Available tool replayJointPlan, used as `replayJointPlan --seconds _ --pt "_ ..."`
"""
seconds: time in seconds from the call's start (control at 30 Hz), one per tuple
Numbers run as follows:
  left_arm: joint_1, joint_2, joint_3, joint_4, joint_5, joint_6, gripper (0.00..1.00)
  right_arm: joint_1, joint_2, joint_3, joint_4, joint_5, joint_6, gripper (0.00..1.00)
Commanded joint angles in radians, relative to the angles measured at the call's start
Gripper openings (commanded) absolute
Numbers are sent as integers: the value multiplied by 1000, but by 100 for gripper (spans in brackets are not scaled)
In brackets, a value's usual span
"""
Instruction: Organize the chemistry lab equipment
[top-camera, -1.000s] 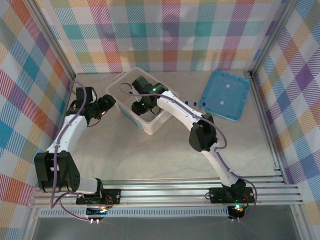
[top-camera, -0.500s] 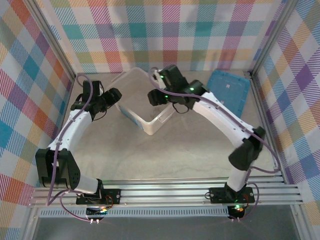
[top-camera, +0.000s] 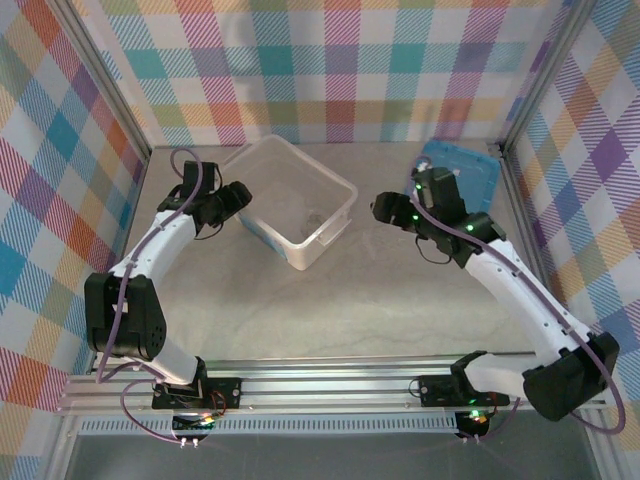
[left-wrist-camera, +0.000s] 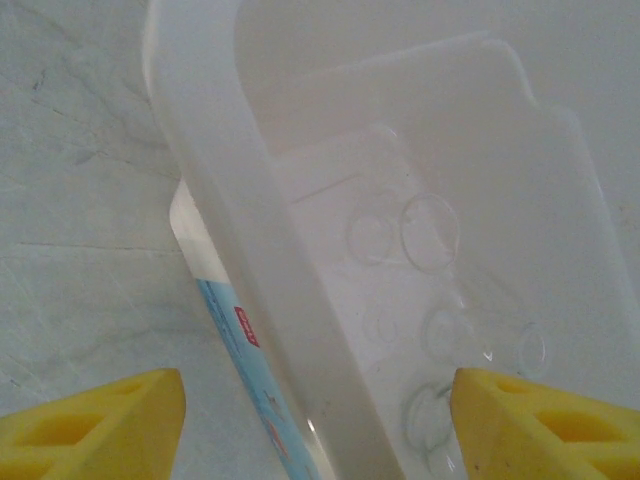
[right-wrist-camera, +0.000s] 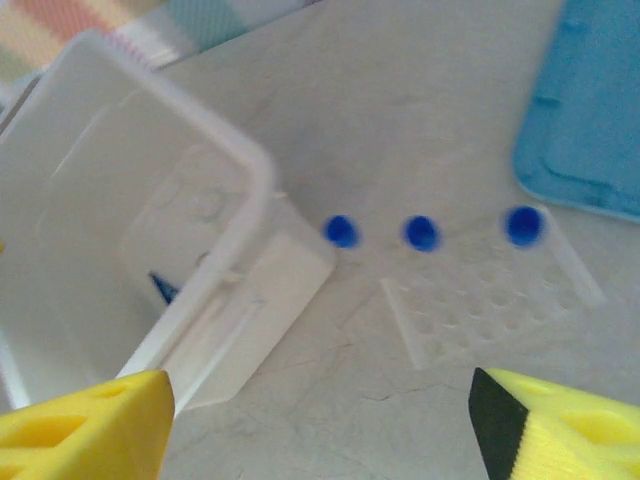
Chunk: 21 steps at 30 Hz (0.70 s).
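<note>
1. Your left claw (left-wrist-camera: 318, 410) stands spread astride one wall of the plastic box (left-wrist-camera: 215, 200), not clamping it. I judge it is placed there to steady the box.
2. Clear glassware (left-wrist-camera: 430, 232) and the dark blue tweezers (right-wrist-camera: 163, 288) lie inside that box.
3. Your right claw (right-wrist-camera: 320, 400) hangs spread and empty above the worktop (right-wrist-camera: 400, 80). It is aimed at three blue-capped tubes (right-wrist-camera: 421, 233) standing in a clear rack (right-wrist-camera: 480, 300) between the box and the blue lid (right-wrist-camera: 590, 120), likely your next pick.
</note>
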Motion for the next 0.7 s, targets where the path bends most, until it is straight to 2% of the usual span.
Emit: replayJointPlan --seconds 0.0,0.3,0.47,0.67 --pt "-29 -28 -13 -2 -28 -32 70 -79 -35 -89 66 -48 147 83" --pt "-47 -126 -135 21 -66 -80 68 -228 -162 -351 200 -107 391 84" --pt "-56 -189 -209 49 -72 -132 67 -272 -213 -422 231 -88 451 89" --pt "-103 -242 -254 64 -106 -181 67 -335 -195 -480 307 -154 501 90"
